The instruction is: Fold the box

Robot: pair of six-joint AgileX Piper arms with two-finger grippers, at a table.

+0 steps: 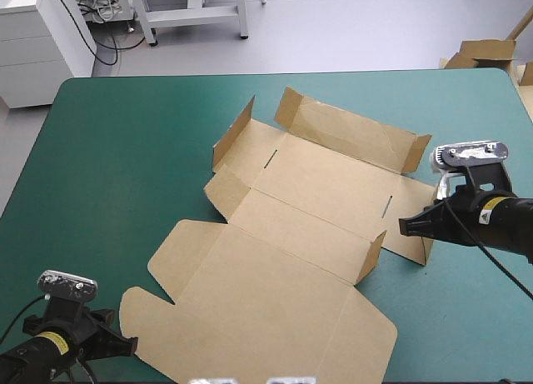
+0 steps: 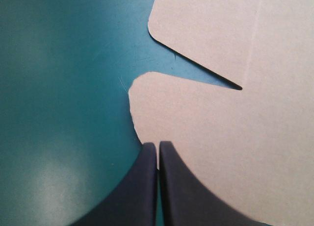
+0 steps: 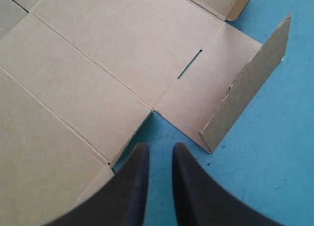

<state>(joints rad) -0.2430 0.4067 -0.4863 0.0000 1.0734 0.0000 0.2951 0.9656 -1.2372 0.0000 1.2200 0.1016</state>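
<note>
**A:** High view, go.

**B:** Brown cut-cardboard box (image 1: 291, 226) sits mid-table on the teal-green table cover (image 1: 125, 167) and runs down to the near edge. The far long wall (image 1: 358, 134) is up, and so are its end tabs. The left side flap (image 1: 233, 134) is up. The large lid panel (image 1: 266, 317) lies flat, nearest the robot.

**A:** Arms?

**B:** Left gripper (image 1: 132, 344) is low at the near-left, just beside the lid's rounded corner tab (image 1: 137, 305). Right gripper (image 1: 403, 226) is at the box's right side, tips pointing at the side panel. Loose brown board scraps (image 1: 487, 51) lie beyond the table's far right corner.

**A:** Left wrist?

**B:** Black fingers (image 2: 142, 187) are pressed together with only a hairline between them. I see nothing gripped. The tips sit at the edge of the rounded tab (image 2: 196, 138). A second rounded tab (image 2: 206, 30) is ahead, with a thin wedge of cover (image 2: 59, 88) between the two. Can't tell whether the tips touch the board.

**A:** Right wrist?

**B:** Jaws are narrow, slightly apart, with bare cover (image 3: 274, 162) showing in the gap. The box (image 3: 98, 54) is spread ahead of the gripper (image 3: 159, 148), creases visible. An upright side flap (image 3: 250, 84) stands on edge ahead and off to one side, clear of the fingers. A short slot (image 3: 190, 64) is cut in the crease near it.
</note>
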